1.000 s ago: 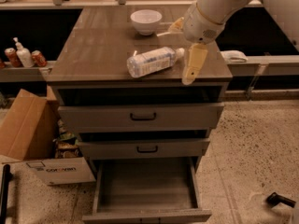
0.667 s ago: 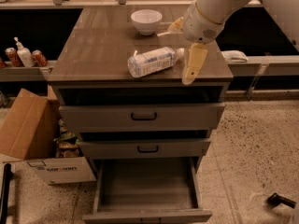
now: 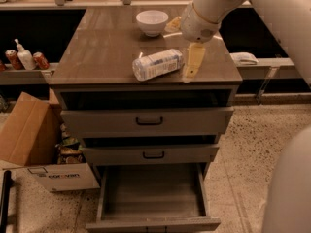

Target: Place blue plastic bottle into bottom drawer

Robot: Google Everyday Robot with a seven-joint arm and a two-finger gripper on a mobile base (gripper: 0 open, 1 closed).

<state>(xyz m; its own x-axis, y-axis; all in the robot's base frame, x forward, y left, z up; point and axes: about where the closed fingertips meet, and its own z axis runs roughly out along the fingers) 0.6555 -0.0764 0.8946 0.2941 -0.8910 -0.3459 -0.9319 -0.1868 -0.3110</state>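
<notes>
The blue plastic bottle (image 3: 158, 63), clear with a pale label, lies on its side near the front edge of the cabinet top (image 3: 102, 47). My gripper (image 3: 183, 41) hangs just right of the bottle with its pale yellow fingers spread apart. One finger (image 3: 193, 60) points down close beside the bottle's right end, and nothing is held. The bottom drawer (image 3: 153, 193) is pulled out wide below, and its grey interior holds nothing.
A white bowl (image 3: 151, 22) sits at the back of the cabinet top. The two upper drawers (image 3: 148, 121) stand slightly ajar. A cardboard box (image 3: 29, 135) stands on the floor to the left. Cans and a white pump bottle (image 3: 24, 56) are on the left shelf.
My gripper has shifted slightly left, closer to the bottle's right end. The bottle and the drawers have not moved.
</notes>
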